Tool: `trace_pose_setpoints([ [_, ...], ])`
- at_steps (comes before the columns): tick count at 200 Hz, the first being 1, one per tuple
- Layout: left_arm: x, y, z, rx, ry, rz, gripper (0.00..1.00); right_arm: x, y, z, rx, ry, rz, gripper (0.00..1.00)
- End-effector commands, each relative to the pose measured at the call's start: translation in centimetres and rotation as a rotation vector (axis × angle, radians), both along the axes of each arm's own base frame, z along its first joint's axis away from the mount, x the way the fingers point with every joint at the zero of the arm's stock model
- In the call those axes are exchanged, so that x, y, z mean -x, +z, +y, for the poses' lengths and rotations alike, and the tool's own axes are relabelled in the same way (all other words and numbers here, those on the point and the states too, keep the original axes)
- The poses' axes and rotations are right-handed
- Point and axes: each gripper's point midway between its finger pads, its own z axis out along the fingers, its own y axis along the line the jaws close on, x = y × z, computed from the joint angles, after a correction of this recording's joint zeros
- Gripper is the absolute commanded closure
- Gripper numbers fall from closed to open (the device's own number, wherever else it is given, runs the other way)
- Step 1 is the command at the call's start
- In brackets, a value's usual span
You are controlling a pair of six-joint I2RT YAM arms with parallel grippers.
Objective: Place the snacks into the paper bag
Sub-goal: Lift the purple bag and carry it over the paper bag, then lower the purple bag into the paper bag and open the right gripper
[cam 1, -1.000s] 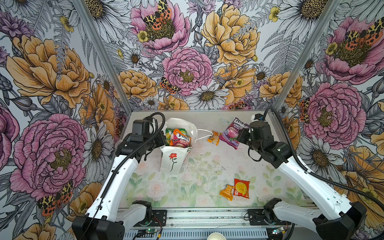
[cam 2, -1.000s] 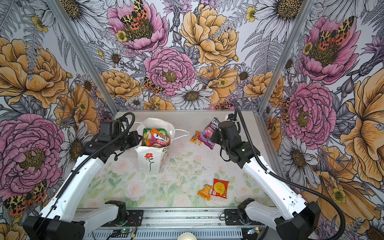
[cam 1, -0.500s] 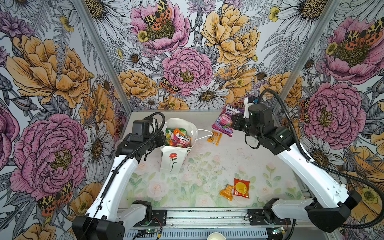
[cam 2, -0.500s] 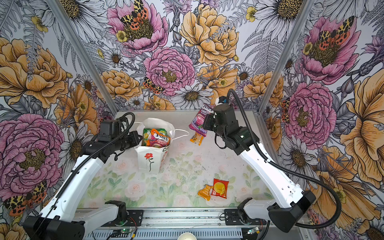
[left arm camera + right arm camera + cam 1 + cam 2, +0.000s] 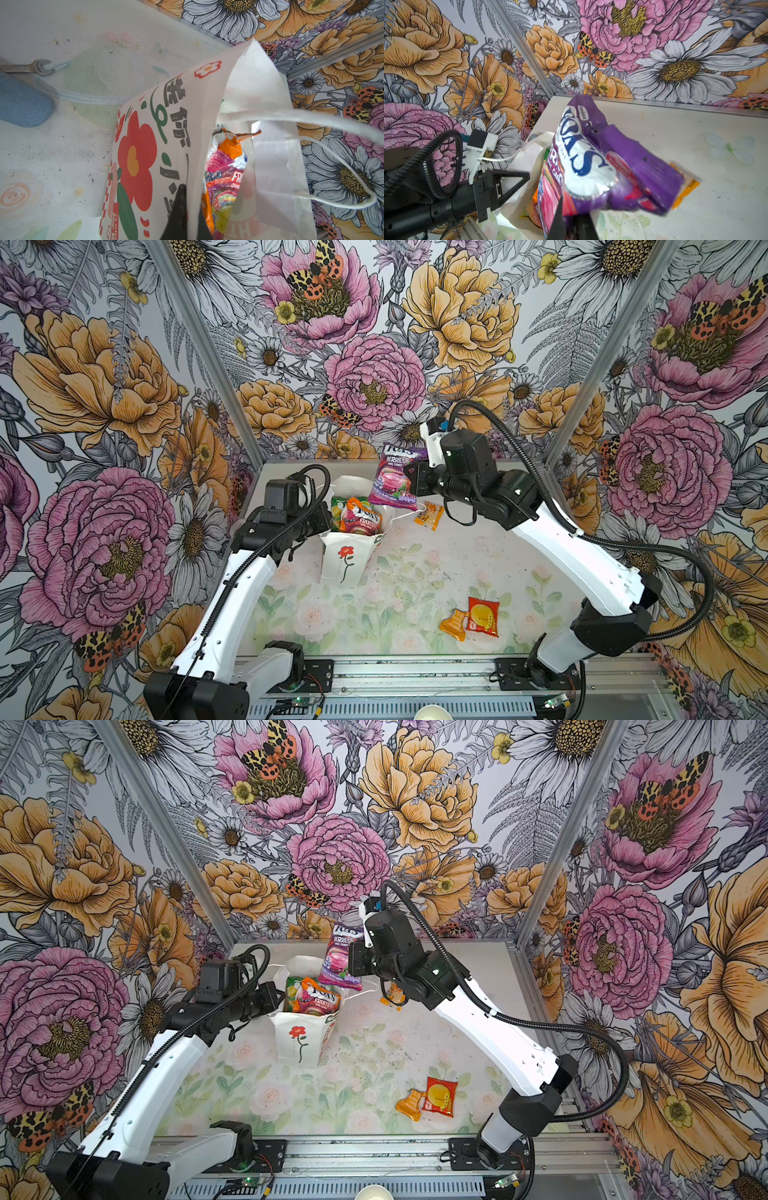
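Right claw clamps purple packet aloft beside paper bag

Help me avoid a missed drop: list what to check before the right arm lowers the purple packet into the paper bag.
1. Right pincer shut on purple packet: ok.
2. Left pincer shut on paper bag rim, holding the mouth open: ok.
3. Bag upright: ok.
4. Packet centred over the mouth: not ok, it hangs toward the right rim.
5. Room inside: cannot tell; the orange Fruits packet already reaches the rim.
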Motion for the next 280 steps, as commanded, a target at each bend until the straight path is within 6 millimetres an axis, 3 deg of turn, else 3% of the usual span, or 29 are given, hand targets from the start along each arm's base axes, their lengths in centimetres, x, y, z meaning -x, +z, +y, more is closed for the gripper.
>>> trace_pose_setpoints([
  [1,-1.2,2.5,-0.6,0.02,-0.024,-0.113,1.0,1.4,1.2,2.3,-0.014,0.099,-0.017,1.0],
  [34,-1.2,2.5,-0.6,0.022,-0.024,-0.114,1.0,2.0,-0.2,4.9,0.009,0.164,0.015,1.0],
  [65,-1.2,2.5,-0.6,0.022,-0.026,-0.114,1.0,2.0,-1.2,6.0,0.024,0.185,0.034,1.0],
  [280,-0.7,3.3,-1.4,0.033,-0.059,-0.138,0.99,-2.4,-10.2,9.1,0.164,0.11,0.238,1.0],
])
